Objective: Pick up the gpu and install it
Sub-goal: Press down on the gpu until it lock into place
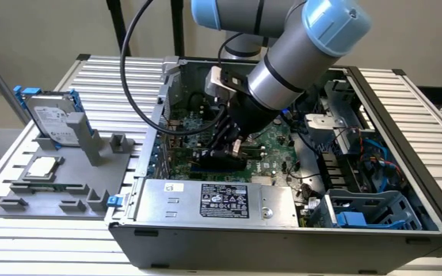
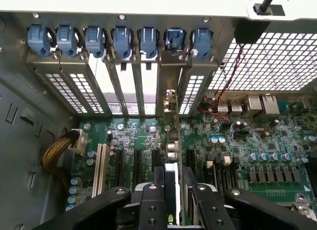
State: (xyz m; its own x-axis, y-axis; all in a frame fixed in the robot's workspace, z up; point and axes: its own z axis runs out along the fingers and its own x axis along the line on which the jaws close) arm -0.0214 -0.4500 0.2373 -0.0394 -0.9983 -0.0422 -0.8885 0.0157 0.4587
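The gpu [image 2: 171, 183] stands on edge as a thin card between my fingers, over the black expansion slots of the green motherboard [image 2: 277, 141]. Its silver bracket end [image 2: 171, 103] reaches the rear slot openings under the blue latches [image 2: 174, 39]. My gripper [image 2: 173, 205] is shut on the gpu, one black finger on each face. In the exterior view my gripper [image 1: 227, 150] is low inside the open computer case [image 1: 282, 241], with the dark gpu [image 1: 219, 160] just above the motherboard [image 1: 271, 146].
A grey fixture [image 1: 67, 198] at the exterior view's left holds a silver hard drive with a blue frame [image 1: 52, 118], a processor [image 1: 41, 167] and a memory stick [image 1: 48, 187]. The power supply [image 1: 221, 201], a blue drive cage [image 1: 367, 213] and cables [image 1: 336, 144] crowd the case. A white slot [image 2: 100, 170] and a yellow cable bundle [image 2: 54, 153] lie beside the card.
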